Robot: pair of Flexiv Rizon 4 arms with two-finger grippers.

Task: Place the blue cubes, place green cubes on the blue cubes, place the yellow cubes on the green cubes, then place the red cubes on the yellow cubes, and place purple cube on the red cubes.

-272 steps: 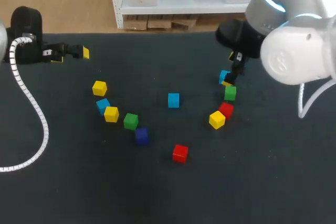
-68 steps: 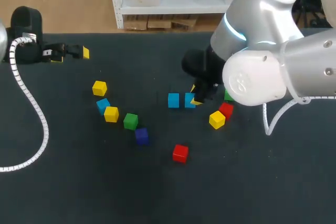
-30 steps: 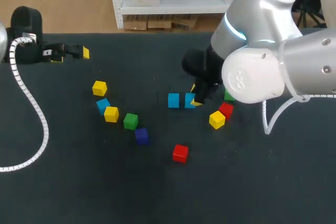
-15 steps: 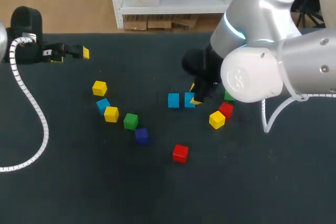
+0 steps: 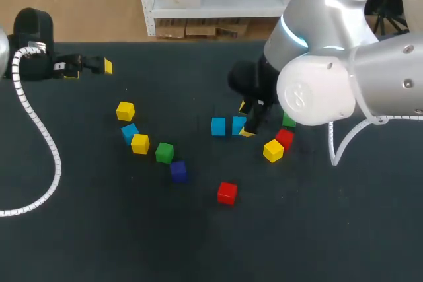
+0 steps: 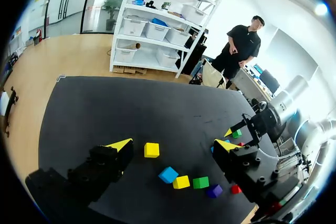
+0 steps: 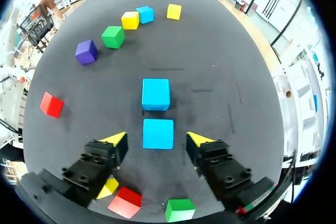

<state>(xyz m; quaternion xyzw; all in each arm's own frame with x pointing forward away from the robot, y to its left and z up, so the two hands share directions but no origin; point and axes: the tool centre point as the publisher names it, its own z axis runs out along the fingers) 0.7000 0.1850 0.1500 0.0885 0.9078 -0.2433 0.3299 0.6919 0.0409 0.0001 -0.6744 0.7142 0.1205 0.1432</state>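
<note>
The right gripper [image 7: 157, 140] is open at the middle of the table [image 5: 198, 242], one finger on either side of a blue cube [image 7: 158, 133] without touching it. A second blue cube [image 7: 156, 94] sits just to its left, close but apart. The right arm [image 5: 330, 77] hides part of a green cube [image 5: 289, 121], and one finger covers part of a yellow cube [image 7: 109, 187]. The left gripper [image 6: 173, 144] hangs open and empty at the far left.

Two cubes side by side at centre of table [image 5: 330, 229], left cube [image 5: 219, 126] just beside right cube [image 5: 238, 125], right gripper [image 5: 245, 120] straddling right cube, cluster of three cubes [image 5: 284, 139] just right, arc of five cubes [image 5: 139, 143] left, lone cube [image 5: 227, 193] near, left gripper [image 5: 92, 67] far left.
</note>
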